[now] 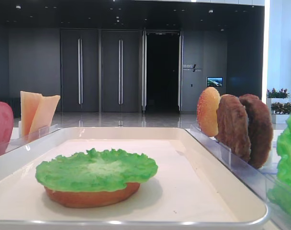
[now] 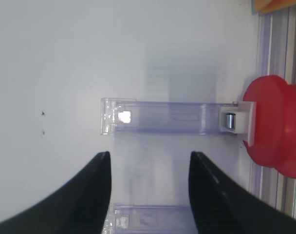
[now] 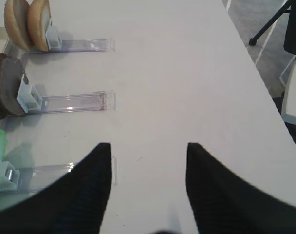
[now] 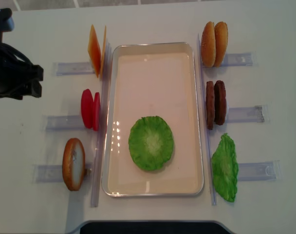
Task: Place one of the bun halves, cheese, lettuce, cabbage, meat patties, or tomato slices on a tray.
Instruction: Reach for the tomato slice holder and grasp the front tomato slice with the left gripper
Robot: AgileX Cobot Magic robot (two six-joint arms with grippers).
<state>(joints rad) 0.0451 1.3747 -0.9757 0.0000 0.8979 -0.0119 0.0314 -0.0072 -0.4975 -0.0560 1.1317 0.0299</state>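
Observation:
The white tray (image 4: 153, 53) lies mid-table. On it a ruffled green lettuce (image 4: 151, 143) leaf covers a flat bun half (image 1: 90, 196). Left of the tray stand cheese (image 4: 95, 48) slices, red tomato slices (image 4: 90, 109) and a bun half (image 4: 73, 164). To the right stand two bun halves (image 4: 214, 43), the meat patties (image 4: 215, 104) and another lettuce leaf (image 4: 225, 167). My left gripper (image 2: 149, 155) is open and empty over a clear rack (image 2: 157, 117), with the tomato slices (image 2: 269, 129) ahead to its right. My right gripper (image 3: 148, 145) is open and empty over bare table, right of the patties (image 3: 7, 90).
Clear acrylic racks (image 4: 243, 114) stick out from both long sides of the tray. My left arm (image 4: 14, 75) hangs over the far left of the table. The table's right edge (image 3: 265, 83) runs close to my right gripper.

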